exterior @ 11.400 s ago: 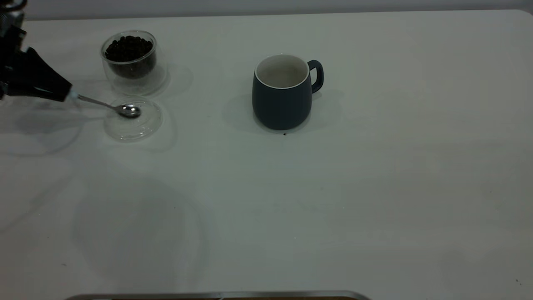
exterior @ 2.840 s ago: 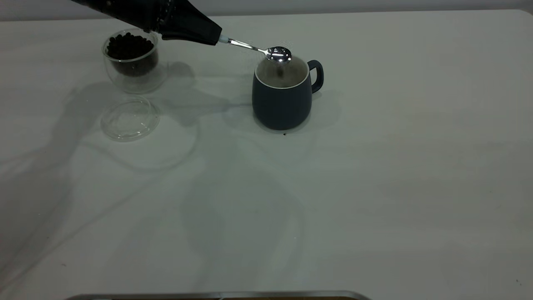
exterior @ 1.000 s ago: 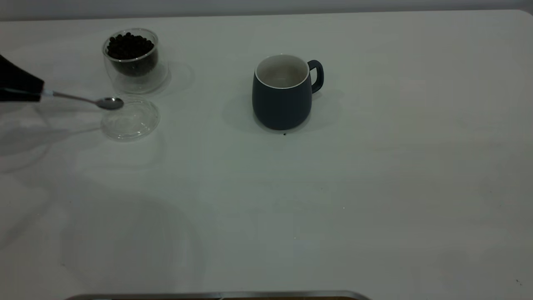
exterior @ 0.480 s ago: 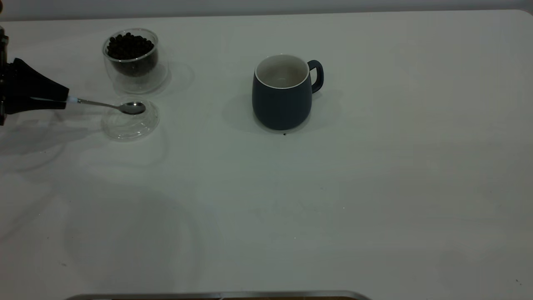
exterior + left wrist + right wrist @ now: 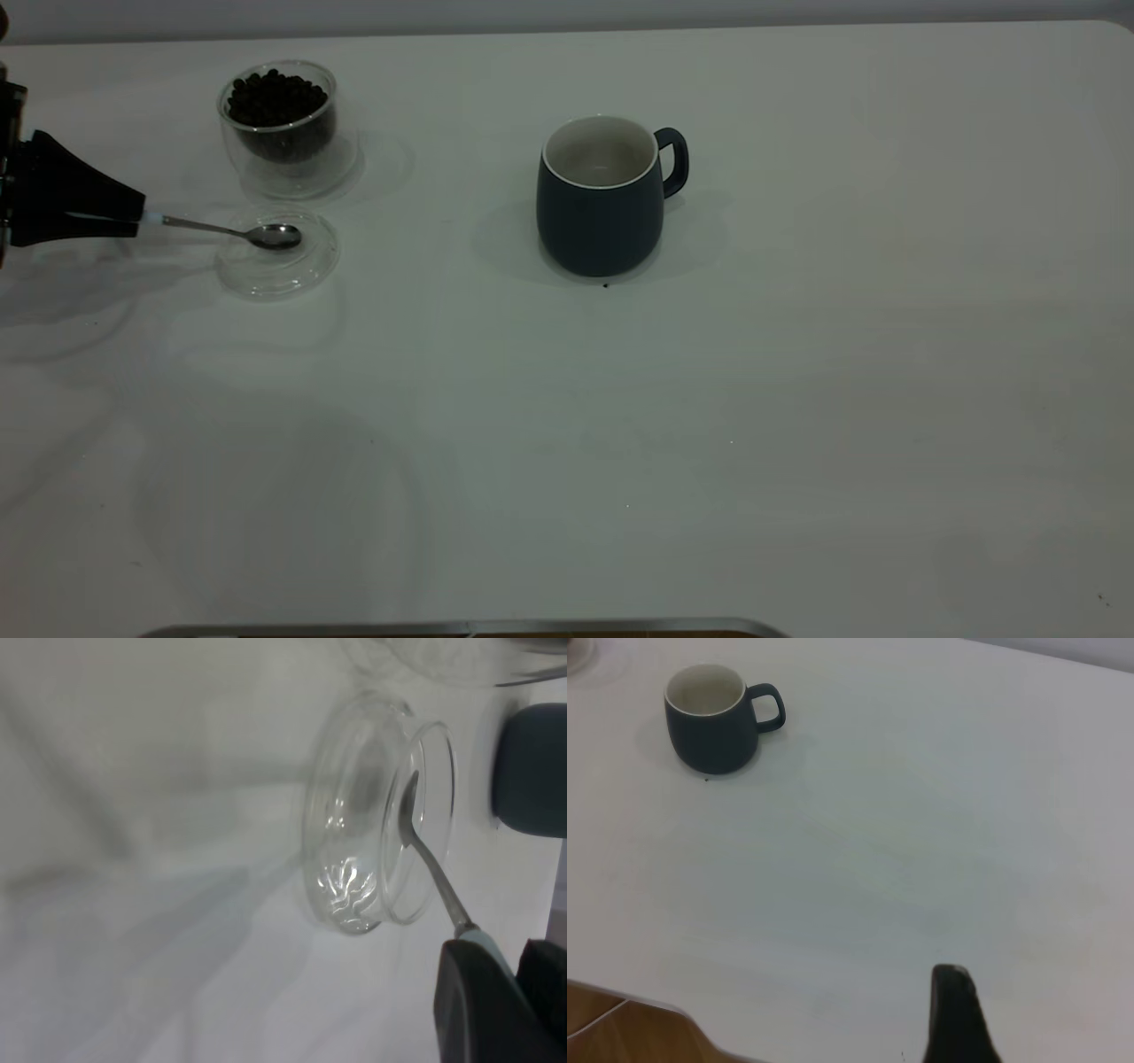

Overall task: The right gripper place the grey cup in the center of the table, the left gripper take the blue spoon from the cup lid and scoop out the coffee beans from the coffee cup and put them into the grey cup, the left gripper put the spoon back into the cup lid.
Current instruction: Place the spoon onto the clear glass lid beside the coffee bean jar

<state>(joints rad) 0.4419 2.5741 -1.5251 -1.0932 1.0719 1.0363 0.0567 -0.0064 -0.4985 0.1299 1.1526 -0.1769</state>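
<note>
My left gripper (image 5: 135, 218) sits at the table's far left edge, shut on the pale blue handle of the blue spoon (image 5: 276, 236). The spoon's metal bowl lies over the clear cup lid (image 5: 282, 270), inside its rim. In the left wrist view the spoon (image 5: 423, 846) reaches from my left gripper (image 5: 503, 967) into the cup lid (image 5: 354, 895). Just behind the lid stands the glass coffee cup (image 5: 285, 159), holding coffee beans (image 5: 275, 97). The grey cup (image 5: 602, 208) stands upright mid-table, handle to the right. My right gripper (image 5: 955, 1010) is far from the grey cup (image 5: 709, 735).
The white table (image 5: 709, 425) stretches wide around the grey cup. A tiny dark speck (image 5: 606, 285) lies at the cup's front foot. A metal edge (image 5: 461, 629) runs along the near side.
Over the last second the left gripper carried the spoon rightward until its bowl came over the lid, then lowered it slightly. The cups and lid stayed put.
</note>
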